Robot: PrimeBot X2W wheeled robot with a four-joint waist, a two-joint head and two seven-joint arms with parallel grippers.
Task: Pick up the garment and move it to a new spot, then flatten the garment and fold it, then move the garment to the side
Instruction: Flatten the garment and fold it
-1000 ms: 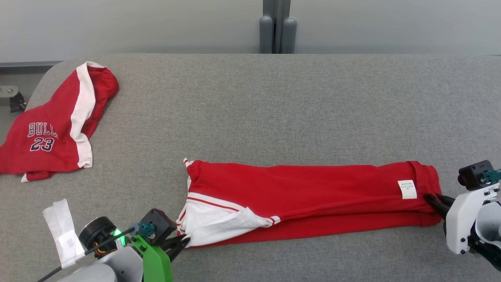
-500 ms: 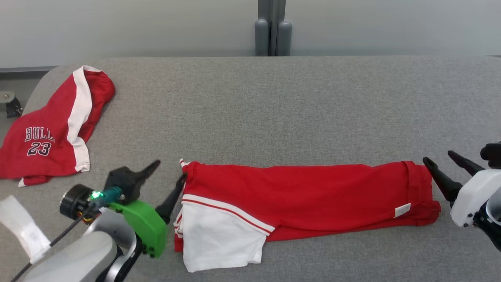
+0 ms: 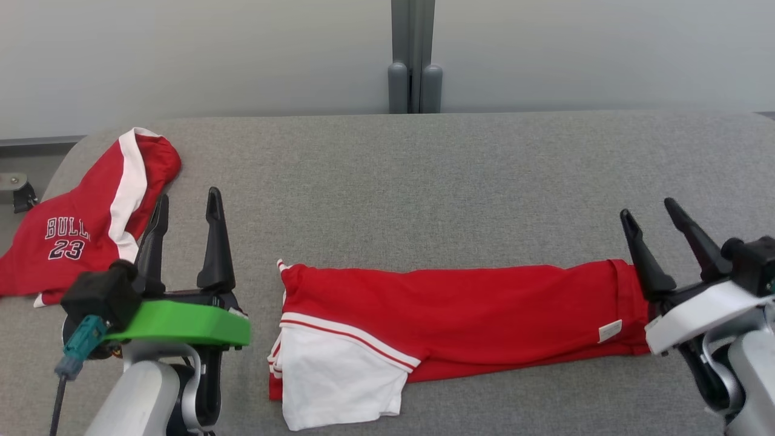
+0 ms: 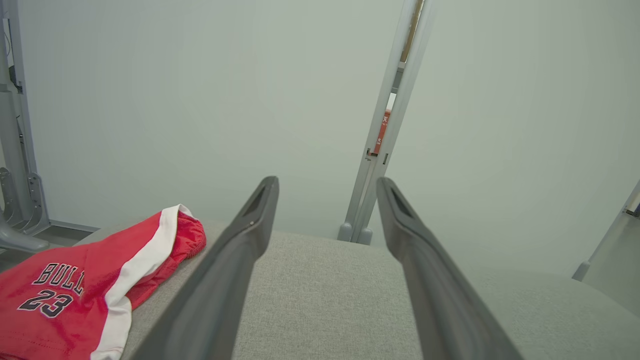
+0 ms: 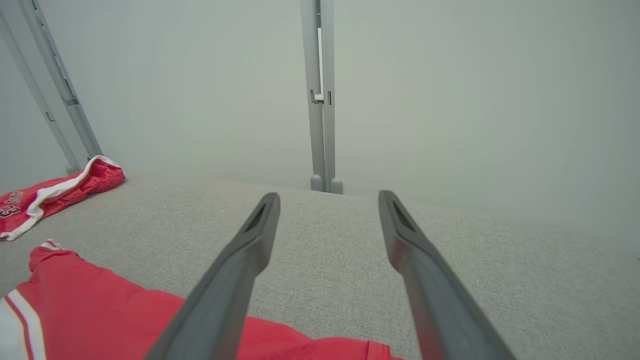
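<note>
1. In the upper left of the frame, a crumpled red jersey with a white stripe and the print "BULLS 23" is lying on the grey fabric-covered table. It is probably not part of the present step.
2. Just right of it, the left gripper is held above the table with its dark fingers spread apart and nothing between them.
3. In the lower centre, the long red knit garment with a white panel at its left end is laid out as a narrow band. It seems to be folded once along its length, with a small white label near its right end.
4. At the right edge, the right gripper is also released and empty, beside the right end of the band.
5. A fold across the length is judged to come next. The white panel, which sticks out below the band, should be smoothed first. Then all layers of one end should be pinched together and laid evenly over the other end.
</note>
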